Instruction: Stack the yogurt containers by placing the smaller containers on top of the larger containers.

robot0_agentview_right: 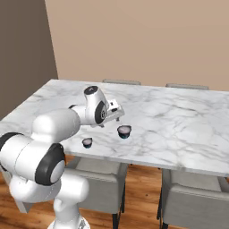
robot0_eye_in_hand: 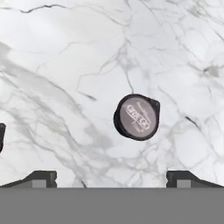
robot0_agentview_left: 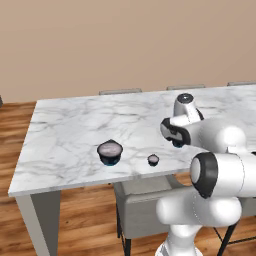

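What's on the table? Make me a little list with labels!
table: white marble
big cup: standing on the table, nothing on top
tiny cup: on the table beside the big cup, not touching it
medium cup: on the table, below the gripper
gripper: open, holding nothing
stacked: nothing yet

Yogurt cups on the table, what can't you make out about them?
Widest cup: in the right base view, hidden behind the arm.
Medium cup: in the left base view, mostly behind the wrist.
Hand view: dark shape cut off by the left edge; a cup's lid print too blurred to read.
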Tool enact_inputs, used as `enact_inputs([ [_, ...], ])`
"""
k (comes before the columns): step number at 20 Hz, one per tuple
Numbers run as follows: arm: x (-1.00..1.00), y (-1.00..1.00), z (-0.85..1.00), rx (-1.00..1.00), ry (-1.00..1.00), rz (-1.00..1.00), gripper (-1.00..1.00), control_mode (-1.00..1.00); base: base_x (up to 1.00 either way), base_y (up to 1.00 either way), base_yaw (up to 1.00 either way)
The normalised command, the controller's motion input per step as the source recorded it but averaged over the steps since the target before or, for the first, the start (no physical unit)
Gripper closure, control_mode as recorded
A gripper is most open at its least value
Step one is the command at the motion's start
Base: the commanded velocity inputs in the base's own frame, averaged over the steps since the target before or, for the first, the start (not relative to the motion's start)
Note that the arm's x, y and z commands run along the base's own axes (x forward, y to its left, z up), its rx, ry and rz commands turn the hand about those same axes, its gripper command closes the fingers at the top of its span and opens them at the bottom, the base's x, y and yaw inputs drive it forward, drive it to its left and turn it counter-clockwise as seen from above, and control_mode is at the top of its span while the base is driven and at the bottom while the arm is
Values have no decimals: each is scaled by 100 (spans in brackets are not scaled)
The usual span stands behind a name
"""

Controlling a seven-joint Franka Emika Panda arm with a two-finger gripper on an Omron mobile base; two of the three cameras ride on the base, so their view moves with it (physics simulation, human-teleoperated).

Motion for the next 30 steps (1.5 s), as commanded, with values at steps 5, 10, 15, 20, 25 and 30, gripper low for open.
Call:
enact_inputs([
  [5, 26, -4, -33, 0, -1, 0, -100, -100, 0, 0, 0],
  [10, 26, 0, -24, 0, -1, 0, -100, -100, 0, 0, 0],
  [15, 23, -6, -13, 0, -1, 0, -100, -100, 0, 0, 0],
  [20, 21, -7, -8, 0, 0, 0, -100, -100, 0, 0, 0],
  [25, 15, -1, -12, 0, 0, 0, -100, -100, 0, 0, 0],
  [30, 15, -4, -12, 0, 0, 0, -100, -100, 0, 0, 0],
])
